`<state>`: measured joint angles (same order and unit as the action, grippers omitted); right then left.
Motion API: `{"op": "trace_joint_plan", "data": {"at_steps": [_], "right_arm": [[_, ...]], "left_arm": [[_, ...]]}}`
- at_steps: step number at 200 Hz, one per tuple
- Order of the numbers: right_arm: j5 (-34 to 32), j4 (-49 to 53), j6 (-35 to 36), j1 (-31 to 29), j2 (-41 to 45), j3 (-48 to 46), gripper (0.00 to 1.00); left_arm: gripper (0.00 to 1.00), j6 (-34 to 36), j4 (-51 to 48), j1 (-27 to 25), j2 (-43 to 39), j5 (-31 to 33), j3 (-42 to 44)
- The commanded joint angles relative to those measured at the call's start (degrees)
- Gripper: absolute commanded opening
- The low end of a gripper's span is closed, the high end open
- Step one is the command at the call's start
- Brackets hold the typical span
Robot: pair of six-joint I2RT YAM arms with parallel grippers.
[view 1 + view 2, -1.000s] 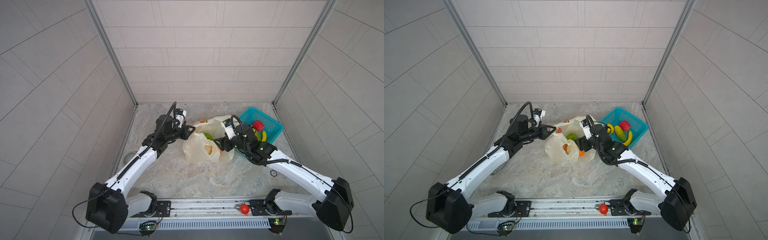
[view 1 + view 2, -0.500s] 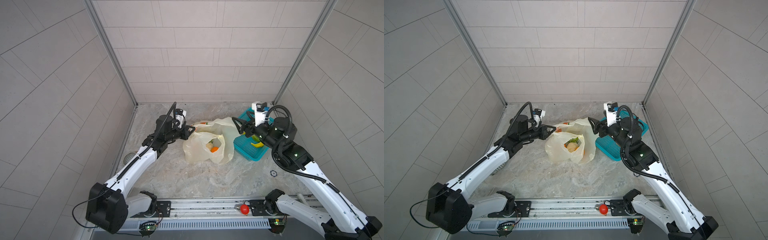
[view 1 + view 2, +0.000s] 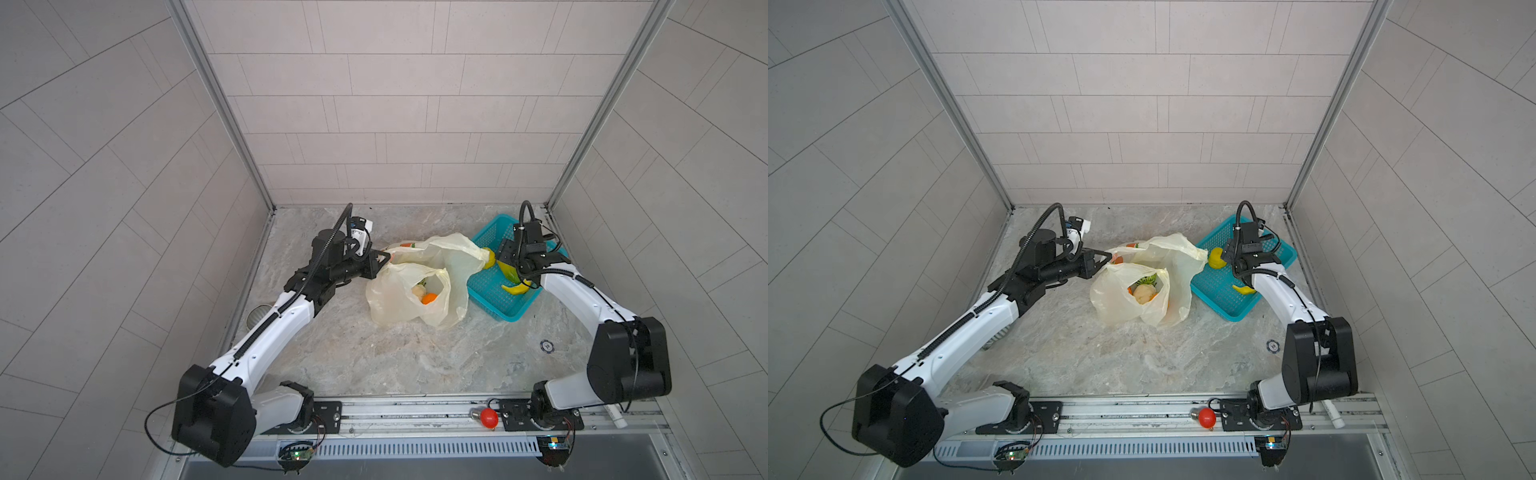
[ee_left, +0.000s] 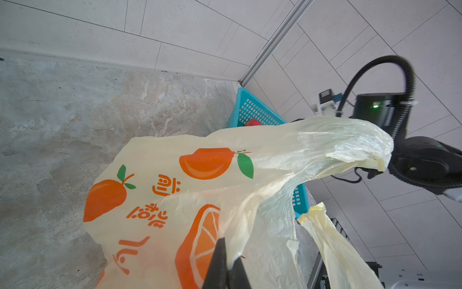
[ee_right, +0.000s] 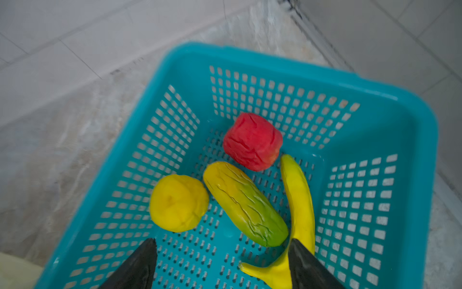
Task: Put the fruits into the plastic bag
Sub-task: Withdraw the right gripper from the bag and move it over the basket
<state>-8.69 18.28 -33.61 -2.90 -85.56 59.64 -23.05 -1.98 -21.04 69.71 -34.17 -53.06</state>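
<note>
1. Top view: the right gripper (image 3: pixel 508 254) has swung from the plastic bag (image 3: pixel 409 307), frame centre, to the teal basket (image 3: pixel 484 286), centre right. An orange fruit (image 3: pixel 429 298) is bagged.
2. Top view: a whitish fruit (image 3: pixel 1143 294) is also bagged. Veined stone floor (image 3: pixel 1100 357), grey tiled walls (image 3: pixel 1142 104).
3. Left wrist: the left gripper (image 4: pixel 225 252) is clamped shut on the bag's edge.
4. Right wrist: the right gripper is spread wide and empty. The red fruit (image 5: pixel 252 141), lemon (image 5: pixel 178 202), green oblong (image 5: pixel 243 202) and banana (image 5: pixel 298 200) are left in the basket.

From above, the right arm (image 3: pixel 575 296) covers the red fruit (image 5: pixel 252 141) and half the banana (image 3: pixel 515 289); the bag (image 3: pixel 401 309) half hides the fruit (image 3: pixel 429 298) inside it.
</note>
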Motion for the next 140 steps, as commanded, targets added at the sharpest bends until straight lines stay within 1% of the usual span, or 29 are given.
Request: {"op": "trace_joint_plan", "data": {"at_steps": [1,24,42,54,75,98,120,140], "right_arm": [[0.4,0.8,-3.8,1.7,-2.4,1.5,0.79],[1.6,1.2,-3.8,3.2,-7.3,3.6,0.79],[4.4,2.3,-3.9,4.4,-11.6,5.8,0.78],[7.7,3.4,-1.8,4.9,-14.6,7.9,0.77],[9.7,5.2,0.7,4.9,-18.5,10.9,0.77],[9.1,5.2,3.5,4.9,-20.9,12.5,0.77],[7.8,7.3,6.7,5.0,-22.8,15.1,0.78],[8.6,8.7,7.1,5.3,-23.9,15.7,0.78]], "left_arm": [[0.00,0.7,1.7,-0.2,-0.3,0.3,0.8],[0.00,0.7,2.0,-0.2,-0.4,-0.1,0.8],[0.00,0.7,2.1,-0.2,-0.5,-0.2,0.8],[0.00,0.7,2.0,-0.2,-0.6,-0.2,0.8],[0.00,0.7,2.0,-0.2,-0.6,-0.2,1.0],[0.00,0.7,2.0,-0.2,-0.3,0.1,1.2],[0.00,0.3,2.0,-0.2,0.0,-0.1,0.9],[0.00,0.4,2.0,-0.2,0.2,0.0,0.7]]}}
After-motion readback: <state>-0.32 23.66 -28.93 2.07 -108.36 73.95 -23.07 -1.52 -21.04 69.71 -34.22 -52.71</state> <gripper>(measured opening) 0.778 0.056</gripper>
